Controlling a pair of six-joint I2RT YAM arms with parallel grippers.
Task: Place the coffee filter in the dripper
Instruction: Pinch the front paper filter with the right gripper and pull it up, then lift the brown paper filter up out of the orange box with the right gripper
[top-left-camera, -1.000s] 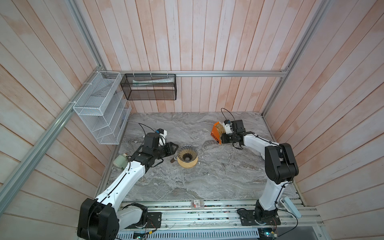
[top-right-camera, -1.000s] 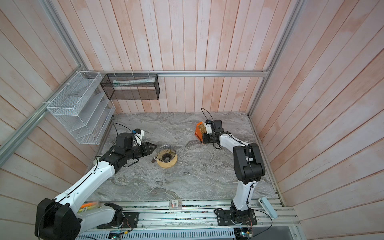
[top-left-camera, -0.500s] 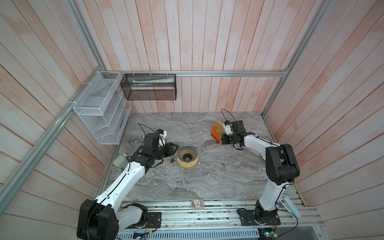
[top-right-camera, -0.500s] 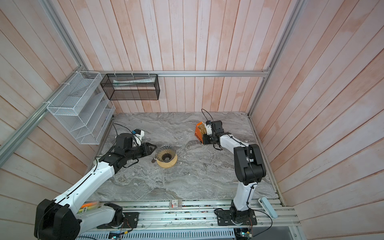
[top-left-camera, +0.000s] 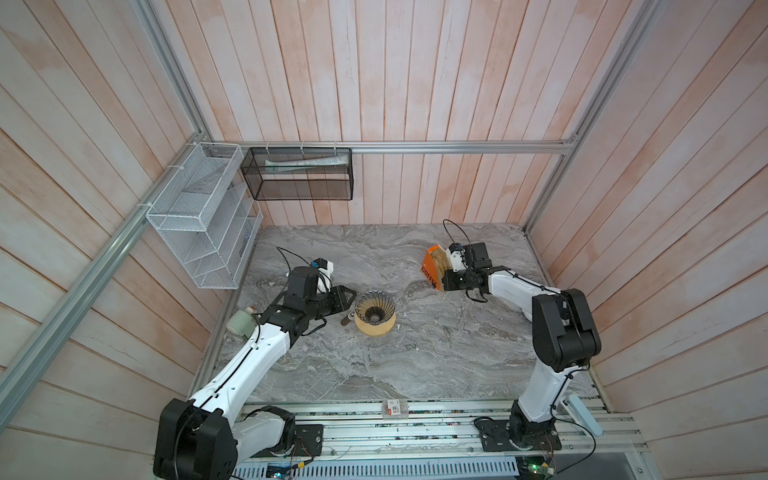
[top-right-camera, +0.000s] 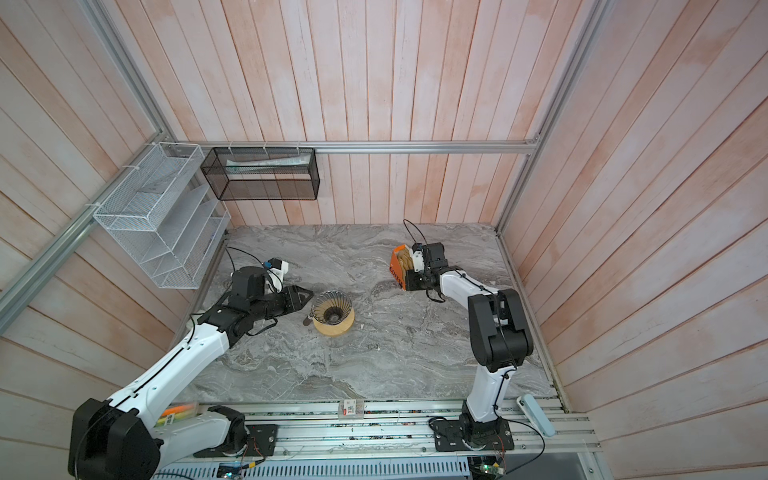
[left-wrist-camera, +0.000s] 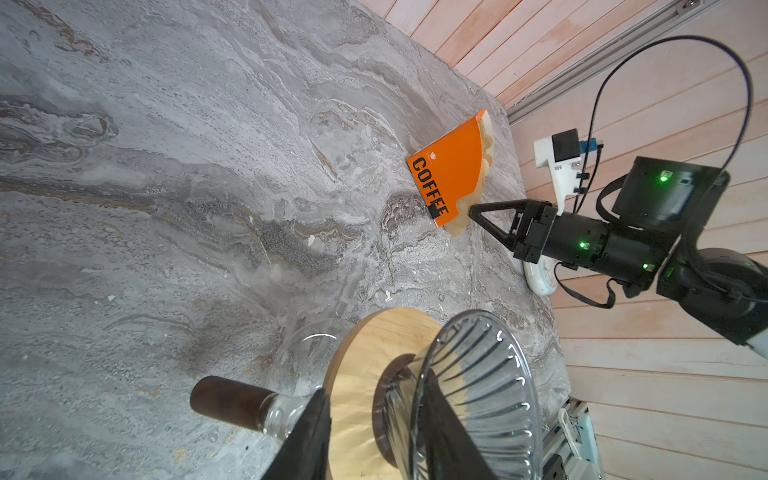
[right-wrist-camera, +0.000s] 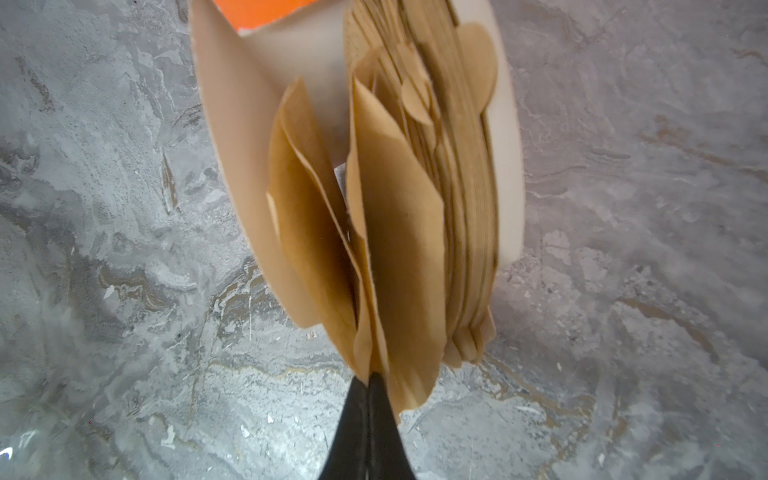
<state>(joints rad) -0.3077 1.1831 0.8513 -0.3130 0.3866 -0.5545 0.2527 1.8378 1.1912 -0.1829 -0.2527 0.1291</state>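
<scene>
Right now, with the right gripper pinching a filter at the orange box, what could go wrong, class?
1. The right gripper is shut on the coffee filter at its very edge; the thin paper could slip or tear.
2. The neighbouring sheets fan out right beside the pinch, so a second filter might follow.
3. Nothing visibly holds the orange box, so pulling could drag or tip it.

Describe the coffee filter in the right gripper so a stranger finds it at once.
On the grey marble table, toward its far right, stands an orange box marked COFFEE, packed with tan paper filters. The coffee filter is the one whose edge is nipped in the shut right gripper; unlike the flat stack, it fans out.
</scene>
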